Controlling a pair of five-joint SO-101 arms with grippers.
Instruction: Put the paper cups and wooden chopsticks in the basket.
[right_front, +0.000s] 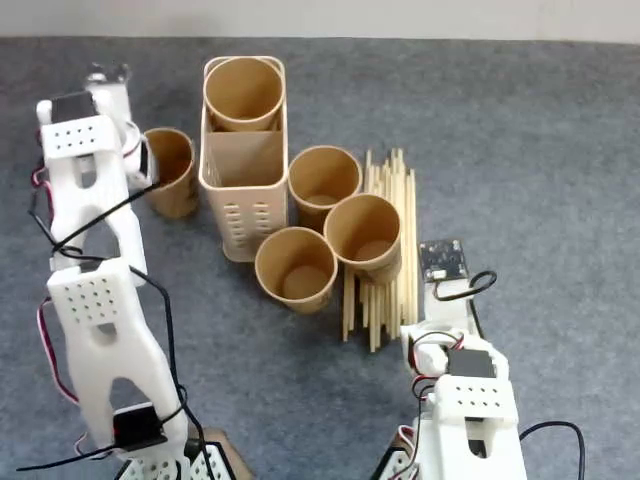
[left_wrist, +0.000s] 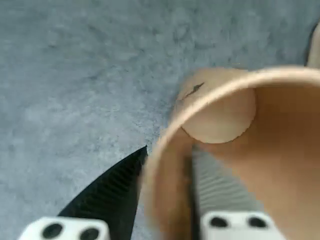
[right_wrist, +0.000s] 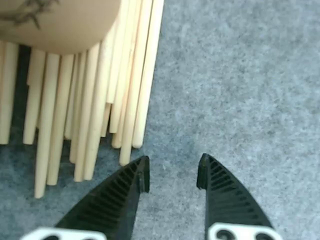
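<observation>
Left claw (left_wrist: 169, 170) pinches paper cup (right_front: 170, 172) wall, mouth up. Chopsticks (right_front: 380, 300) lie flat, long axis pointing away from arms; right claw (right_wrist: 172, 172) open, empty.

Each paper cup (right_front: 296, 270) was light brown, and darker inside. The basket (right_front: 238, 215) was cream with rows of little slots. The chopsticks (right_front: 405, 215) were pale yellow wood. The table (right_front: 540, 150) was grey and speckled. The arms (right_front: 100, 310) were white with dotted holes and black wires (right_front: 166, 320). The right gripper (right_wrist: 172, 172) had black fingers (right_wrist: 117, 202) with thin ridges.
</observation>
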